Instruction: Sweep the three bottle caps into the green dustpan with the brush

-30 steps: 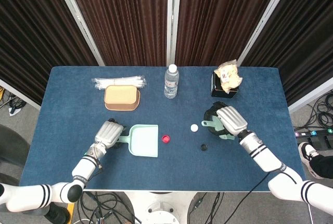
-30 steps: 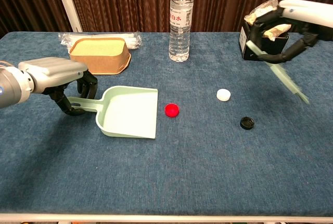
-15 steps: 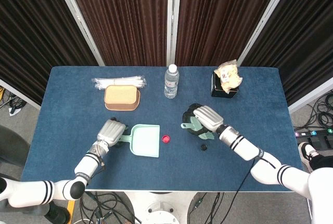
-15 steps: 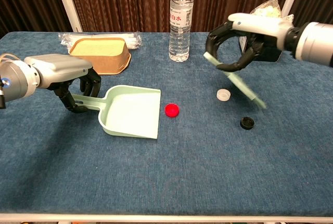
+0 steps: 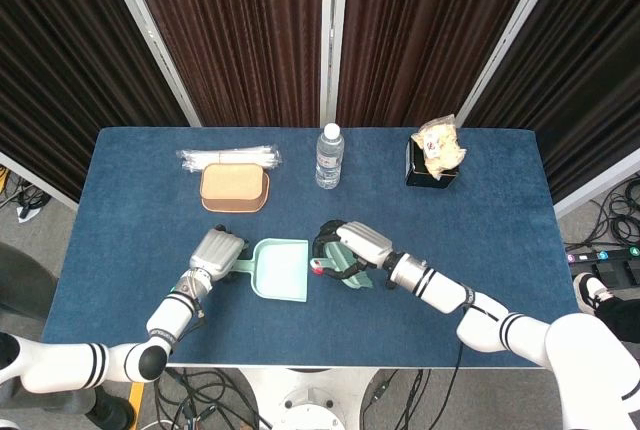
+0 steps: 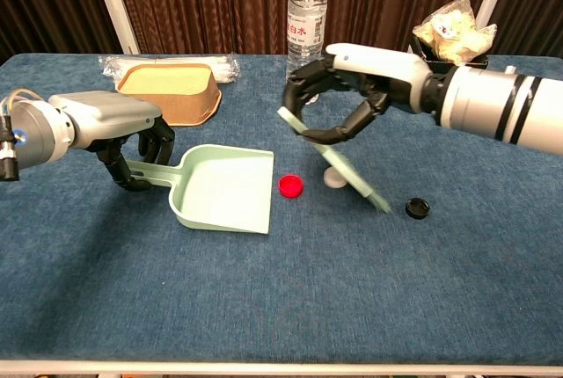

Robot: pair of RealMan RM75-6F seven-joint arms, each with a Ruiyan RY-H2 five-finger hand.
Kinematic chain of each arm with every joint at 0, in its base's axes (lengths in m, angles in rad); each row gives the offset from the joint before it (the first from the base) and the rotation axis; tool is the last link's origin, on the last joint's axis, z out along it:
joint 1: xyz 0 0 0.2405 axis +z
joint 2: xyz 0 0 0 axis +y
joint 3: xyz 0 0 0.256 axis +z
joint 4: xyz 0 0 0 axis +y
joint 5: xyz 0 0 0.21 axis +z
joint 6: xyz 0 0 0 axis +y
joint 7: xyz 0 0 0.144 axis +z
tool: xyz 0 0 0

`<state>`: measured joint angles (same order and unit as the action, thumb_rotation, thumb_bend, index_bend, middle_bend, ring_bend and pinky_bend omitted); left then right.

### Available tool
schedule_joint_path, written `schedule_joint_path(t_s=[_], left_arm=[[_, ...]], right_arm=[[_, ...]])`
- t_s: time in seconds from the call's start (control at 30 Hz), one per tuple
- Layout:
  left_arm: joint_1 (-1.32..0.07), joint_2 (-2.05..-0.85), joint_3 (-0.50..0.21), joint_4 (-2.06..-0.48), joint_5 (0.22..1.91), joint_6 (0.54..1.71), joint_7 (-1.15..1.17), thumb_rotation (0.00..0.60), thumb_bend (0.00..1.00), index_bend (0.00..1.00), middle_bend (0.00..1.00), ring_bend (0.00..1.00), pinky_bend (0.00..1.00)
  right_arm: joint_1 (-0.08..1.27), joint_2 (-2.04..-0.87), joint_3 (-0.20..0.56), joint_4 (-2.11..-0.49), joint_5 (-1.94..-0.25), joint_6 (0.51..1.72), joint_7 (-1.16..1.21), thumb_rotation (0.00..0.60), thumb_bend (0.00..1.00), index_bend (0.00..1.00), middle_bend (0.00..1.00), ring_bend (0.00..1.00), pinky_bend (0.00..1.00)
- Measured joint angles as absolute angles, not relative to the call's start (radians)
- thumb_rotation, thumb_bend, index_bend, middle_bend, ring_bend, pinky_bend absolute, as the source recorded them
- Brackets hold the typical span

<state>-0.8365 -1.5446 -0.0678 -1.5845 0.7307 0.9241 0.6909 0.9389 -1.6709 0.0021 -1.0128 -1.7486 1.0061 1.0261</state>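
- Three bottle caps on the blue table (image 6: 264,308), none inside the dustpan: red cap (image 6: 291,186) just beside the dustpan's open edge, white cap (image 6: 332,177) near it and partly behind the brush, black cap (image 6: 418,208) farthest from the pan, well apart from the red one.
- Green dustpan (image 6: 222,189) flat on the cloth, open edge facing the red cap, handle gripped by the left hand (image 6: 123,136) with fingers curled around it.
- Right hand (image 6: 352,88) closed around the pale green brush (image 6: 339,161), held above the table; brush slanting down from the hand toward the black cap, passing in front of the white cap.
- From the head view, right hand (image 5: 350,247) just beside the dustpan (image 5: 280,270), with the red cap (image 5: 317,268) showing between them; left hand (image 5: 217,253) at the pan's handle.
- Along the far side: clear water bottle (image 6: 303,33) upright, brown tub (image 6: 167,90) with a packet of white sticks (image 6: 167,65) behind it, dark box holding a crinkled snack bag (image 6: 456,31).
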Motion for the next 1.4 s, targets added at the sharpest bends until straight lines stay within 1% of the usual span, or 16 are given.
schedule_joint_path(t_s=[0.17, 0.27, 0.47, 0.63, 0.77, 0.87, 1.07, 1.4], left_arm=[[-0.843, -1.543, -0.060, -1.589, 0.726, 0.931, 0.695, 0.600, 0.35, 0.54, 0.54, 0.38, 0.22], [-0.846, -1.538, -0.054, -1.595, 0.731, 0.939, 0.701, 0.600, 0.35, 0.54, 0.54, 0.38, 0.22], [-0.860, -1.531, -0.049, -1.608, 0.719, 0.943, 0.717, 0.600, 0.35, 0.54, 0.54, 0.38, 0.22], [-0.873, -1.523, -0.051, -1.619, 0.708, 0.940, 0.720, 0.600, 0.36, 0.54, 0.54, 0.38, 0.22], [-0.885, -1.523, -0.053, -1.623, 0.705, 0.939, 0.723, 0.600, 0.36, 0.54, 0.54, 0.38, 0.22], [-0.894, -1.524, -0.052, -1.625, 0.698, 0.941, 0.732, 0.600, 0.36, 0.54, 0.54, 0.38, 0.22], [-0.915, -1.526, -0.048, -1.636, 0.669, 0.950, 0.766, 0.600, 0.36, 0.54, 0.54, 0.38, 0.22], [-0.949, -1.528, -0.055, -1.650, 0.630, 0.954, 0.782, 0.600, 0.36, 0.54, 0.54, 0.38, 0.22]], right_arm=[[0.951, -1.685, -0.004, -1.026, -1.760, 1.063, 1.085, 0.600, 0.56, 0.72, 0.63, 0.30, 0.18], [0.938, -1.665, -0.012, -1.054, -1.762, 1.105, 1.082, 0.600, 0.57, 0.73, 0.63, 0.30, 0.18], [0.871, -1.568, -0.041, -1.155, -1.748, 1.158, 0.991, 0.600, 0.59, 0.73, 0.63, 0.31, 0.18], [0.790, -1.479, -0.083, -1.237, -1.720, 1.183, 0.883, 0.600, 0.59, 0.73, 0.63, 0.31, 0.18], [0.747, -1.452, -0.101, -1.258, -1.684, 1.182, 0.843, 0.600, 0.59, 0.73, 0.63, 0.31, 0.18], [0.738, -1.465, -0.099, -1.244, -1.668, 1.168, 0.834, 0.600, 0.59, 0.73, 0.63, 0.31, 0.18], [0.741, -1.544, -0.079, -1.184, -1.665, 1.150, 0.825, 0.600, 0.60, 0.73, 0.63, 0.31, 0.18], [0.770, -1.705, -0.007, -1.074, -1.653, 1.146, 0.842, 0.600, 0.60, 0.73, 0.63, 0.31, 0.18]])
